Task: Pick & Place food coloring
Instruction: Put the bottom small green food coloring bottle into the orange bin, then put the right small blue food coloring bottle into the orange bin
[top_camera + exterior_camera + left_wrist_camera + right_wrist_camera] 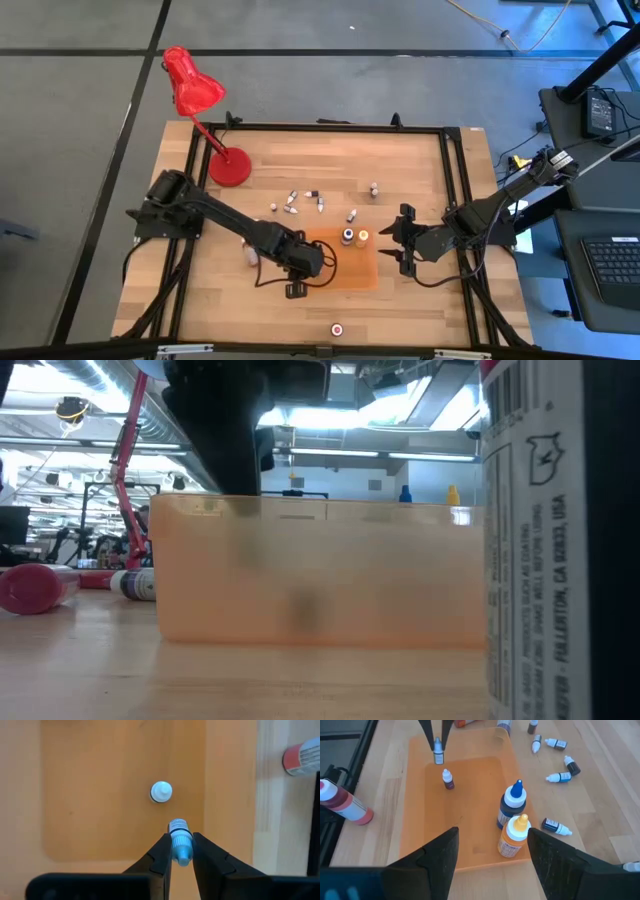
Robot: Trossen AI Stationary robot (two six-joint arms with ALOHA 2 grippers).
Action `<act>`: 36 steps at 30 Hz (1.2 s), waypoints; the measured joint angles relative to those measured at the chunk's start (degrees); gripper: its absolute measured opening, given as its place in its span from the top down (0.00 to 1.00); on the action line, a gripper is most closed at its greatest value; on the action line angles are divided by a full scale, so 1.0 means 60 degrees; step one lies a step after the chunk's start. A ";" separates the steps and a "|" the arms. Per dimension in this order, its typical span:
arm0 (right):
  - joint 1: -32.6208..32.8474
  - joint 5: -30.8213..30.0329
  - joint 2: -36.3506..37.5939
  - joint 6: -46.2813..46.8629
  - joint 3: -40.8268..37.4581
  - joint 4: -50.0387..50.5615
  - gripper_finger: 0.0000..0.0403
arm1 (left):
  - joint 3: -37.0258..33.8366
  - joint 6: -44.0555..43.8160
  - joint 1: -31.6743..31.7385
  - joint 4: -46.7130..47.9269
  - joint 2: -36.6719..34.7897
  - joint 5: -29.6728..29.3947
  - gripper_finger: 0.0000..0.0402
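Orange tray [470,815] on wooden worktop [420,170]; left hand [179,851] clamped on small blue-tipped dropper bottle [180,840] above tray; right hand [492,855] apart, empty, near tray edge.

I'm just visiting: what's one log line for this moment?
left gripper: shut on dropper bottle | above orange tray | right gripper: open, waiting

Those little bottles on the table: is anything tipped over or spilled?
No spill shows. Several small dropper bottles lie on their sides on the wood beyond the orange tray, while the blue-capped and orange-capped bottles stand upright in it.
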State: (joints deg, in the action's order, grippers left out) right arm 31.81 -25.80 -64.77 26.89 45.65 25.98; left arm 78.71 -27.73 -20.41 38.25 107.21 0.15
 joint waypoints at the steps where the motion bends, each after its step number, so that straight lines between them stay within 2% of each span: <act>1: -0.0003 0.0000 0.0000 0.0001 0.0000 0.0000 0.41 | 0.0001 0.0000 0.0005 0.0003 0.0027 0.0009 0.85; 9: -0.0003 0.0054 0.0000 0.0020 0.0000 0.0000 0.41 | 0.0001 0.0000 0.0004 0.0014 0.0074 0.0016 0.80; 19: 0.0000 0.0817 0.0000 0.0251 0.0000 0.0004 0.41 | 0.0001 -0.0007 0.0000 0.0016 0.0074 0.0020 0.80; 36: -0.0024 0.0790 0.0000 0.0599 0.0000 0.0008 0.41 | -0.0003 -0.0003 0.0044 0.0096 -0.0059 0.0248 0.72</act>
State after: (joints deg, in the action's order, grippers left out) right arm 31.67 -21.06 -64.77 30.49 45.65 26.02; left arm 78.70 -27.75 -20.14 38.82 106.86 1.64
